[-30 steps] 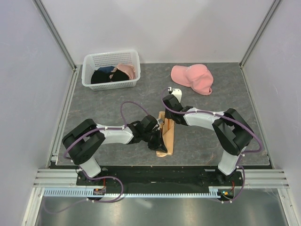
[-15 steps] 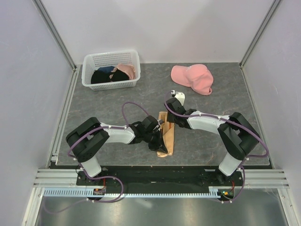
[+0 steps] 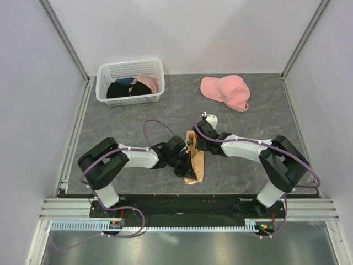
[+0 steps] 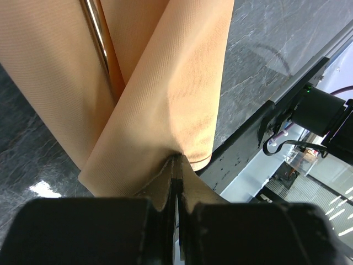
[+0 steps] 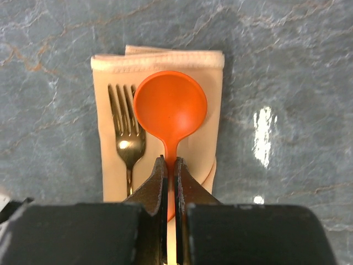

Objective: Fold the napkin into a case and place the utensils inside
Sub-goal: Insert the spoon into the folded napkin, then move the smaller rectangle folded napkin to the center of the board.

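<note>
**Peach napkin (image 3: 197,167) pinched, spoon held over it**

Folded into a narrow strip, the napkin lay on the grey surface (image 3: 138,116) between the 2 arms. I saw the left jaws clamped together on a raised fold at the cloth's near end. The right jaws were shut on the thin handle of the spoon (image 5: 171,104), its orange bowl over the napkin's hemmed end. Just beside it, 1 fork (image 5: 126,130) lay on the cloth.

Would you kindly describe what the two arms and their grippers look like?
Both arms, left arm and right arm, have white links, bulky black joints and looping purple cables. The left gripper and right gripper are matte black and tapered.
</note>
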Controlling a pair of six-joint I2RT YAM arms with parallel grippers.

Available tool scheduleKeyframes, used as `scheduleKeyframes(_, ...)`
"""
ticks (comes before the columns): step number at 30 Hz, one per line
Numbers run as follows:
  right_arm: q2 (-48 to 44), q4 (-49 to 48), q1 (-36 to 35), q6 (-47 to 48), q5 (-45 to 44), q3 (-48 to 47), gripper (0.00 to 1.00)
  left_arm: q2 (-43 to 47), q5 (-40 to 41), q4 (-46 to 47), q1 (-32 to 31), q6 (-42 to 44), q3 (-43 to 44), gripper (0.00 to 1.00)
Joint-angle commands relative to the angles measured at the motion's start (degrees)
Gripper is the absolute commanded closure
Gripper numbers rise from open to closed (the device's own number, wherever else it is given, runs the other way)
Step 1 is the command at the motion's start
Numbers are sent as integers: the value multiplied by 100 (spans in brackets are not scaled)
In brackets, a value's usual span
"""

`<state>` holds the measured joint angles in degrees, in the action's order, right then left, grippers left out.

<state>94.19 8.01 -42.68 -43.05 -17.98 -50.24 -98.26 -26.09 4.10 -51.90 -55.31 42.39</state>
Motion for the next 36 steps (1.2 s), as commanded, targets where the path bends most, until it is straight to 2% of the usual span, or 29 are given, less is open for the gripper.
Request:
scheduleKeyframes(1, -278, 174, -74, -335, 75, 84, 100, -97, 139, 82, -48, -85, 94, 98)
scheduleKeyframes(11, -323, 218, -162, -565, 119, 234, 98, -18, 157, 82, -48, -85, 68, 98)
scheduleKeyframes(13, -314, 271, -162, -468, 75, 181, 94, 8, 148, 82, -57, -85, 67, 98)
scheduleKeyframes(16, -349, 412, -162, -336, -30, 23, 79, 131, 121, 109, -66, -51, 41, 98)
scheduleKeyframes(18, -393, 456, -162, -249, -57, -30, 73, 262, 165, 153, -84, -6, -3, 98)
scheduleKeyframes(20, -437, 517, -162, -161, -74, -161, 63, 474, 209, 170, -84, 73, -47, 96)
scheduleKeyframes(25, -446, 789, -145, 182, -285, -722, 50, 852, 332, -40, -92, 213, -12, 84)
scheduleKeyframes(29, -524, 1106, -145, 411, -382, -1005, 45, 1010, 306, -102, -92, 214, -3, 82)
scheduleKeyframes(31, -612, 1211, -153, 455, -347, -1049, 44, 1080, 350, -155, -92, 196, -46, 86)
scheduleKeyframes(36, -849, 1273, -267, 561, 48, -778, 44, 1660, 753, -514, -84, 257, -240, 88)
